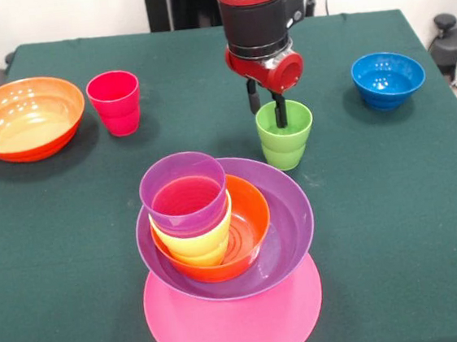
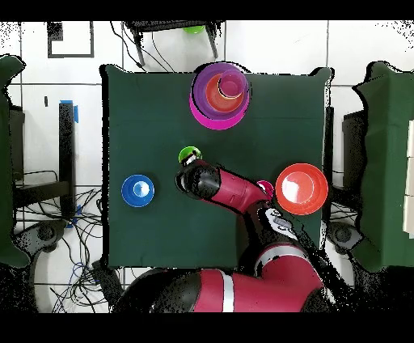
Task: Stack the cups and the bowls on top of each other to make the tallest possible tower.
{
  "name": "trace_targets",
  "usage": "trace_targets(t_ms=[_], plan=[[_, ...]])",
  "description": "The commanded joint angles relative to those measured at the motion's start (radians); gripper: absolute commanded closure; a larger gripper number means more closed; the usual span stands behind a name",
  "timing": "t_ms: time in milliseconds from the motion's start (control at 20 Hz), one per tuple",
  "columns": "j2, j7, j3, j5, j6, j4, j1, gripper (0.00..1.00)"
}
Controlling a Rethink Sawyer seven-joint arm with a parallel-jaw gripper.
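The tower stands at the table's near middle: an upturned pink bowl (image 1: 234,321) as base, a purple bowl (image 1: 286,214) on it, a small orange bowl (image 1: 250,218) inside, then a yellow cup (image 1: 199,243) and a purple cup (image 1: 183,194) on top. It also shows in the overhead view (image 2: 218,93). A light green cup (image 1: 285,140) stands upright just behind it. My gripper (image 1: 266,103) is open over that cup's far rim, one finger inside the cup and one outside. The arm hides the gripper in the overhead view. No light green bowl shows on the table.
A red cup (image 1: 114,103) and a large orange bowl (image 1: 23,119) stand at the far left. A small blue bowl (image 1: 388,79) stands at the far right. In the overhead view the arm lies beside the orange bowl (image 2: 302,188) and partly covers the red cup (image 2: 264,188).
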Motion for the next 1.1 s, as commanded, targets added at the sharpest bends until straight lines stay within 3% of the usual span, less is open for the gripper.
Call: trace_targets(t_ms=[50, 100, 150, 450, 1100], plan=[[0.036, 0.046, 0.075, -0.055, -0.055, -0.007, 0.011, 0.00], [0.037, 0.045, 0.075, -0.058, -0.063, -0.008, 0.012, 0.00], [0.036, 0.049, 0.075, -0.059, -0.065, -0.008, 0.012, 1.00], [0.033, 0.048, 0.083, -0.057, -0.062, -0.006, 0.006, 1.00], [-0.074, 0.013, 0.128, -0.052, 0.022, 0.014, -0.049, 1.00]])
